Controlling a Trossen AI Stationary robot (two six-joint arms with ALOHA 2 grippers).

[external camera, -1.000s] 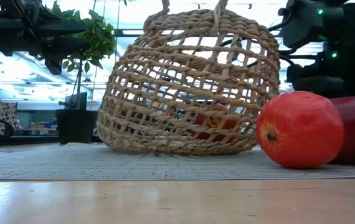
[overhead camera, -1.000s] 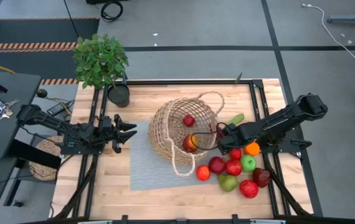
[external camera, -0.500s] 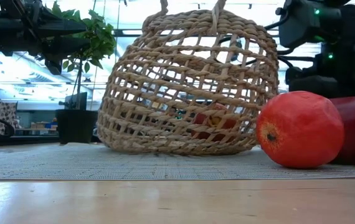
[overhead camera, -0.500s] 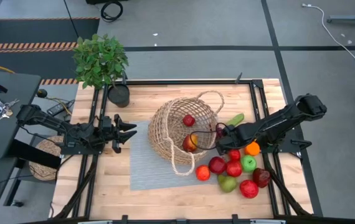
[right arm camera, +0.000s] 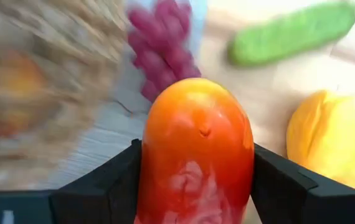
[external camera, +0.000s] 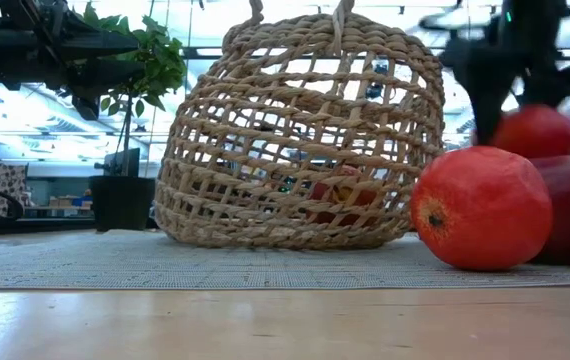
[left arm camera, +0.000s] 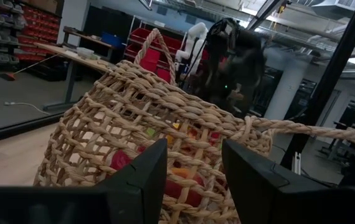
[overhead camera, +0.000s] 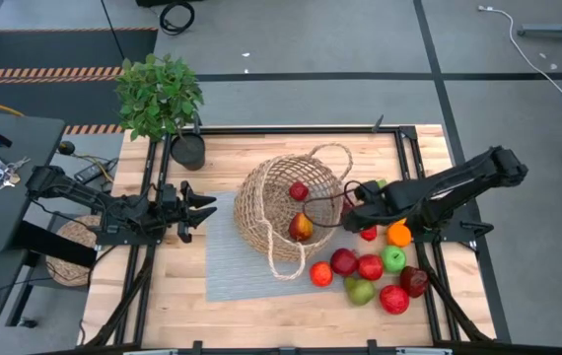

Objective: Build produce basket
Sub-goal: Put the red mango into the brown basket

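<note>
The wicker basket (overhead camera: 286, 212) stands upright on a grey mat, its mouth facing up, with a small red fruit (overhead camera: 299, 190) and a red-yellow apple (overhead camera: 301, 227) inside. The rest of the produce (overhead camera: 372, 271) sits in a heap at the right near the basket. Purple grapes (right arm camera: 165, 50) and a green cucumber (right arm camera: 293, 31) lie just beyond it. My right gripper (overhead camera: 364, 223) is over this heap, shut on a red-orange fruit (right arm camera: 196, 149). My left gripper (overhead camera: 198, 209) waits open, level, left of the basket (left arm camera: 165, 143). My right gripper pinches the red-orange fruit between its two fingers (right arm camera: 112, 180), one on each flank (right arm camera: 156, 168). In the low view the fruit (external camera: 537, 132) hangs below the gripper, lifted clear above the other produce.
A potted plant (overhead camera: 188, 150) stands at the table's far left corner. An orange (overhead camera: 397, 235), green and red apples and a red-orange fruit (external camera: 480, 208) crowd the near right. One loop handle (overhead camera: 286, 264) sticks out from the rim toward the near edge. Bare wood shows at the near left.
My right gripper has risen and moved toward the far edge, taking the red-orange fruit up off the heap. In the low view that fruit now shows above the others. The left arm has kept still.
</note>
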